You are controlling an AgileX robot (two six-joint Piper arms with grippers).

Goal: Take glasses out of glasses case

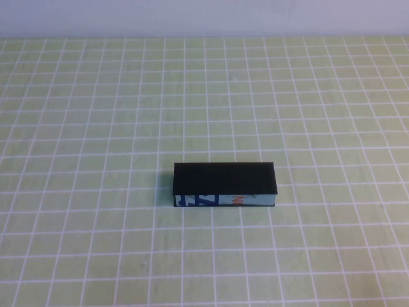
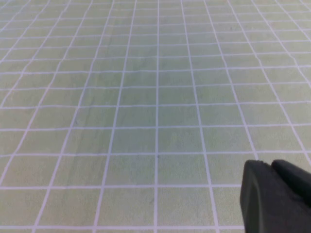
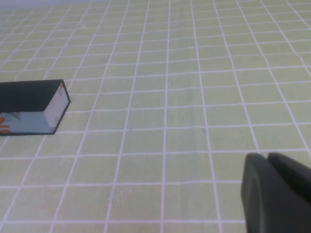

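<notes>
Closest up in both wrist views: chunky black fingertips poking into the corner of the shot. Right gripper (image 3: 274, 194) hanging low over the green grid mat (image 1: 77, 192), fingers pressed together, nothing between them, gripping nothing. Left gripper (image 2: 274, 196) same pose over bare mat, two black fingers side by side with only a thin seam showing, so closed as far as visible, and holding nothing. Neither arm visible from the high camera.

Glasses case (image 1: 225, 184) sitting flat near the middle of the mat, a bit toward the robot, long side facing the camera. Lid down, matte black on top, pale blue front with blue and orange print. Also caught by the right wrist camera (image 3: 34, 107), one end panel showing pale with a small orange mark, well apart from that gripper. Not in the left wrist shot at all.

Glasses not visible anywhere, so can't tell whether inside the closed case. Pale wall (image 1: 204, 16) beyond the mat's far edge.
</notes>
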